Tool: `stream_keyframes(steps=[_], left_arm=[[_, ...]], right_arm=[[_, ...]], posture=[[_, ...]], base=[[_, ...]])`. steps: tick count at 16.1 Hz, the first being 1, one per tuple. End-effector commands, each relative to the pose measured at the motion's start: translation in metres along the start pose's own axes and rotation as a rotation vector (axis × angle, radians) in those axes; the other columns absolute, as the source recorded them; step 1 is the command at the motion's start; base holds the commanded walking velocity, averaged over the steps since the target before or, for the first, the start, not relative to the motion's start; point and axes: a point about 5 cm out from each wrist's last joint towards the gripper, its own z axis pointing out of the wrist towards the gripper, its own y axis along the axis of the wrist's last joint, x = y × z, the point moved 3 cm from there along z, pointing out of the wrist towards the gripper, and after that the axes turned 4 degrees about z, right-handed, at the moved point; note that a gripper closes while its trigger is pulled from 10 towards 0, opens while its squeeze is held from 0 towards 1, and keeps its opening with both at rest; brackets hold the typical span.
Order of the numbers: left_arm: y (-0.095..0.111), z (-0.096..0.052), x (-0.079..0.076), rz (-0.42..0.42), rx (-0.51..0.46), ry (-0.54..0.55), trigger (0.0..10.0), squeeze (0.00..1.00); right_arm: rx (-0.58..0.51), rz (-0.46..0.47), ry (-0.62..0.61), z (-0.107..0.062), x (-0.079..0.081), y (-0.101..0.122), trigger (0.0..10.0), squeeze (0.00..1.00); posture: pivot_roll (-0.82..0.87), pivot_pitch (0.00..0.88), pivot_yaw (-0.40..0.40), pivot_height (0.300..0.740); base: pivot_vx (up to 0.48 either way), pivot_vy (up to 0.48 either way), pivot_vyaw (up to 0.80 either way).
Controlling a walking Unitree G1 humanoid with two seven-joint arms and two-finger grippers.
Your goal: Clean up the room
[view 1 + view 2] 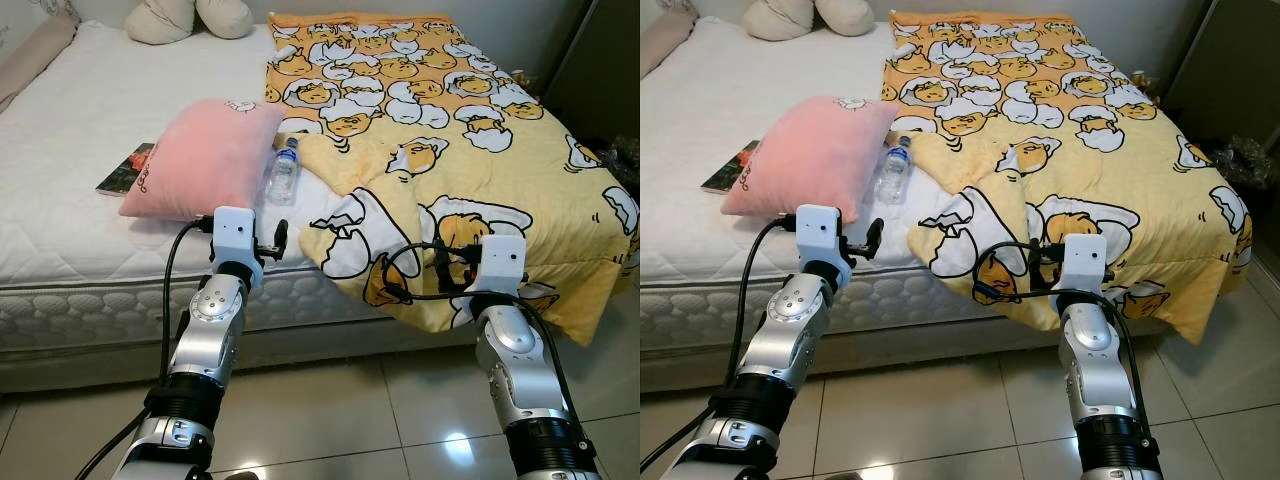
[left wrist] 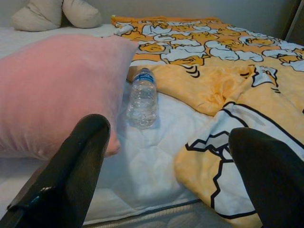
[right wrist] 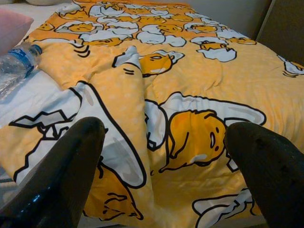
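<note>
A pink pillow lies near the front edge of the white mattress. Beside it rests a clear water bottle with a blue label, its cap against the crumpled yellow cartoon blanket. A dark book lies on the pillow's far-left side. My left gripper hovers open at the mattress edge, just before the pillow and bottle. My right gripper is open too, held over the blanket's hanging front part. Neither holds anything.
Cream pillows sit at the head of the bed, and a beige cushion lies at the far left. A dark cabinet stands on the right. Glossy tiled floor runs before the bed.
</note>
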Motion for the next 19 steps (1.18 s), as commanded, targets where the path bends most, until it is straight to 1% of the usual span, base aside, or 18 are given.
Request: stream_keyframes(steps=[1,7,8,9,10,12,13,14,16,17,19], left_arm=[[-0.001,0.001,-0.001,0.004,0.006,-0.004,10.0,0.00],[-0.001,0.001,-0.001,0.004,0.006,-0.004,10.0,0.00],[0.003,-0.001,-0.014,-0.030,-0.031,-0.044,10.0,0.00],[0.005,-0.002,-0.020,-0.046,-0.052,-0.060,10.0,0.00],[0.006,-0.002,-0.022,-0.045,-0.054,-0.064,10.0,0.00],[0.007,-0.003,-0.027,0.001,-0.067,-0.080,10.0,0.00],[0.006,-0.003,-0.026,0.047,-0.056,-0.075,10.0,0.00],[0.005,-0.003,-0.024,0.051,-0.056,-0.073,10.0,0.00],[0.004,-0.002,-0.019,0.014,-0.038,-0.054,10.0,0.00],[0.003,-0.001,-0.015,0.031,-0.023,-0.039,10.0,0.00],[0.004,0.000,-0.014,0.022,-0.030,-0.035,10.0,0.00]], right_arm=[[-0.006,0.010,0.005,0.000,0.000,0.003,10.0,0.00],[-0.006,0.010,0.005,0.000,0.000,0.003,10.0,0.00],[-0.020,0.040,0.011,0.000,0.005,0.002,10.0,0.00],[-0.021,0.050,0.009,0.000,0.004,0.001,10.0,0.00],[-0.021,0.048,0.009,0.000,0.004,0.001,10.0,0.00],[-0.025,0.043,0.000,0.000,0.000,0.001,10.0,0.00],[-0.028,0.044,-0.003,0.000,0.000,0.001,10.0,0.00],[-0.028,0.048,-0.006,0.000,0.001,0.001,10.0,0.00],[-0.031,0.052,-0.002,0.000,0.004,0.001,10.0,0.00],[-0.034,0.053,0.002,0.001,0.005,0.001,10.0,0.00],[-0.036,0.052,-0.004,0.001,0.005,0.000,10.0,0.00]], posture=[[-0.01,0.000,-0.010,0.740],[-0.01,0.000,-0.010,0.740],[-0.01,0.000,-0.034,0.740],[-0.01,0.000,-0.034,0.740],[-0.01,0.000,-0.033,0.740],[-0.01,0.000,-0.033,0.740],[0.00,0.000,-0.033,0.740],[0.00,0.000,-0.033,0.740],[0.01,0.000,-0.030,0.740],[0.01,0.000,-0.027,0.740],[0.01,0.000,-0.023,0.740]], base=[[0.000,0.000,0.00],[0.000,0.000,0.00],[0.000,0.000,0.00],[0.000,0.000,0.00],[0.000,0.000,0.00],[0.000,0.000,0.00],[0.000,0.000,0.00],[0.000,0.000,0.00],[0.172,0.000,0.00],[0.450,0.000,0.00],[0.461,0.000,0.00]])
